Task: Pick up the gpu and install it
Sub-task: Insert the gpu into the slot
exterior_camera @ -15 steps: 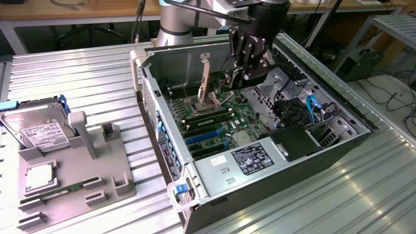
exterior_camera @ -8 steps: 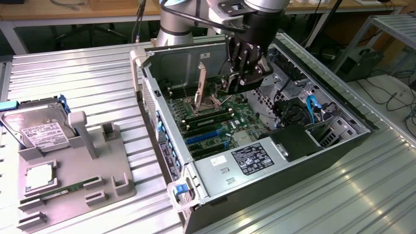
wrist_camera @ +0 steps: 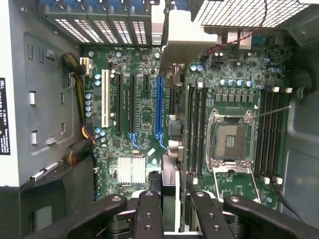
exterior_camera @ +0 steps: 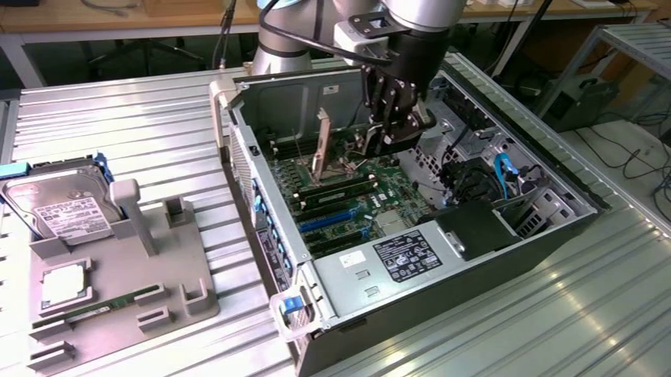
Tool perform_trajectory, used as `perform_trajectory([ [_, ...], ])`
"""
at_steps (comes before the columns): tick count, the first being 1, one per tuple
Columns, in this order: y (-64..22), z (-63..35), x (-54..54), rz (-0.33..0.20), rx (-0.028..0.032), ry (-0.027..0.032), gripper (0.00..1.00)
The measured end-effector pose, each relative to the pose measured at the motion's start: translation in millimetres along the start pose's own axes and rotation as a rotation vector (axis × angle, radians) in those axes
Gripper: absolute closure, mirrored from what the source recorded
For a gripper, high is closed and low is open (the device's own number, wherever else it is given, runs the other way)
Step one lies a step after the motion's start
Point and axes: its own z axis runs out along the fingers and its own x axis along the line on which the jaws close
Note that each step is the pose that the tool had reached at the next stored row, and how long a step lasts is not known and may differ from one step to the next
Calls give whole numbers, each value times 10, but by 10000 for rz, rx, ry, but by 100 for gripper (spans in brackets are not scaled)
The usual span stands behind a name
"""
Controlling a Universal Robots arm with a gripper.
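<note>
The gpu (wrist_camera: 170, 184) is a thin card seen edge-on, clamped between my gripper's (wrist_camera: 169, 201) black fingers (wrist_camera: 147, 214). Its silver bracket (wrist_camera: 182, 42) points toward the case's rear grille. The card hangs over the green motherboard (wrist_camera: 134, 89), just beside the long blue slot (wrist_camera: 160, 107). Whether its edge touches the slot I cannot tell. In the exterior view my gripper (exterior_camera: 388, 141) reaches down into the open computer case (exterior_camera: 262, 196), and the gpu's bracket (exterior_camera: 325, 129) stands upright at the gripper's left.
Memory slots (wrist_camera: 195, 124) and the bare CPU socket (wrist_camera: 230, 141) flank the card. A power supply (exterior_camera: 409, 255) and blue cables (exterior_camera: 504, 173) crowd the case. On the exterior view's left, a grey fixture (exterior_camera: 178, 298) holds a hard drive (exterior_camera: 63, 208) and a memory stick (exterior_camera: 100, 309).
</note>
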Motion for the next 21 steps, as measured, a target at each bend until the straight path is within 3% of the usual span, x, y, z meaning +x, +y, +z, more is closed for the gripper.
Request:
perform_trajectory([
  [5, 48, 60, -1, 4, -102, -1, 73],
  [9, 159, 128, -2, 5, -126, -2, 73],
  [21, 244, 338, 73, 38, -155, 0, 73],
])
